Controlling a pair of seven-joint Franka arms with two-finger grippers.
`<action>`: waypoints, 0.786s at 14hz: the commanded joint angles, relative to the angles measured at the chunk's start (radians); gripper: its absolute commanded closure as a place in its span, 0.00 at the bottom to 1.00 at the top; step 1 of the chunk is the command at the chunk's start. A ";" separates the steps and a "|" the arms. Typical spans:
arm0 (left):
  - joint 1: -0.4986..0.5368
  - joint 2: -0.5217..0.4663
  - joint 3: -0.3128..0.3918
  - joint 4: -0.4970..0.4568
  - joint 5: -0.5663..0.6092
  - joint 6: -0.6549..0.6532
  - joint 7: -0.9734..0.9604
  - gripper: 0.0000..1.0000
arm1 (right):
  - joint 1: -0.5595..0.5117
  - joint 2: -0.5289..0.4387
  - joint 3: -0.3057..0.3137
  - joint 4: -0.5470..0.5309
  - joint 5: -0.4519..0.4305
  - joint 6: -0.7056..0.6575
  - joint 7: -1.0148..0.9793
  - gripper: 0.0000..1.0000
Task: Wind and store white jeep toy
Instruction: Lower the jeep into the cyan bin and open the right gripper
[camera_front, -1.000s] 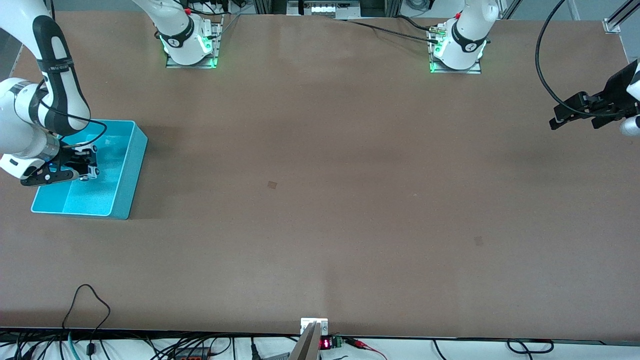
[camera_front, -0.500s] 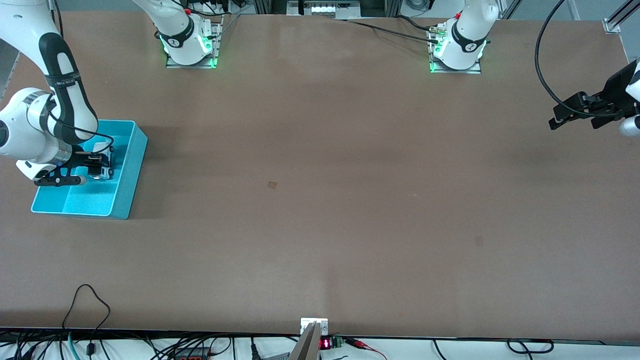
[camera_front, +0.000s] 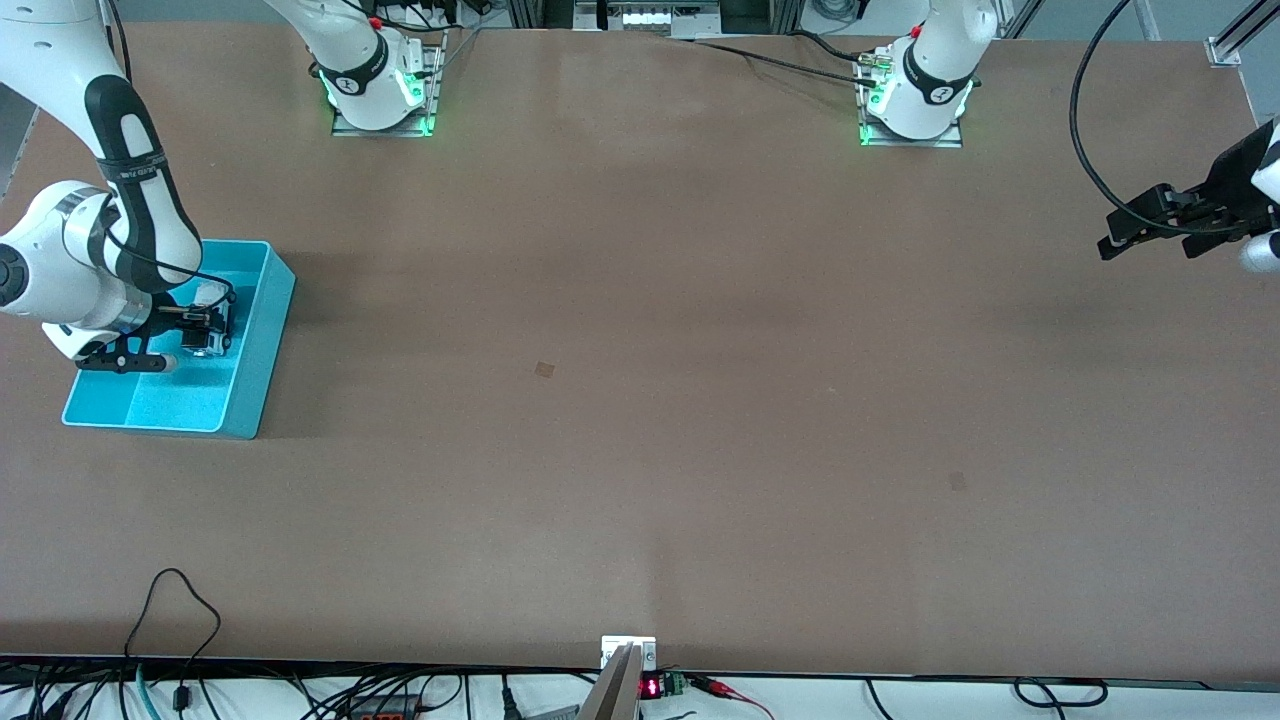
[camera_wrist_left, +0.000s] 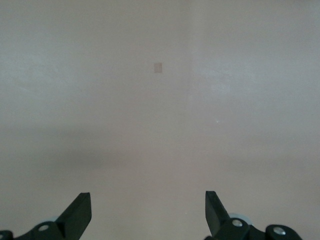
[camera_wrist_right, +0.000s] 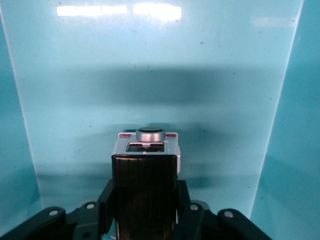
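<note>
Nearest the front camera: bare brown surface (camera_front: 640, 480) with two small darker square marks, one mid-surface and one toward the left arm's end.

Farther from the camera, at the right arm's end: turquoise bin (camera_front: 262, 350), open top, resting flat on the surface. Right hand (camera_front: 205, 331) is inside the bin's outline, low over its floor. Right wrist view: the jeep (camera_wrist_right: 146, 165) sits clamped between the two fingers (camera_wrist_right: 186, 210), black roof panel facing the camera, white body and a grey round spare on its tail showing past the roof. Bin floor (camera_wrist_right: 150, 90) and both side walls fill the rest of that view. Whether the wheels touch the floor cannot be told.

Left hand (camera_front: 1150, 228) hangs over the surface's edge at the left arm's end, well apart from the bin. Left wrist view: fingers (camera_wrist_left: 80, 215) spread wide, nothing between them, only bare surface under. Left arm waits.

Farthest: both arm bases, green lights lit.
</note>
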 joint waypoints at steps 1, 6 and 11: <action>0.001 -0.016 -0.005 -0.017 0.018 0.015 0.002 0.00 | -0.006 0.009 0.005 0.002 0.014 -0.010 0.011 0.33; 0.000 -0.013 -0.005 -0.011 0.018 0.014 0.002 0.00 | 0.003 -0.032 0.015 0.014 0.011 -0.048 0.003 0.00; 0.006 -0.013 0.001 -0.014 0.018 0.000 0.003 0.00 | 0.011 -0.139 0.058 0.177 0.004 -0.309 0.003 0.00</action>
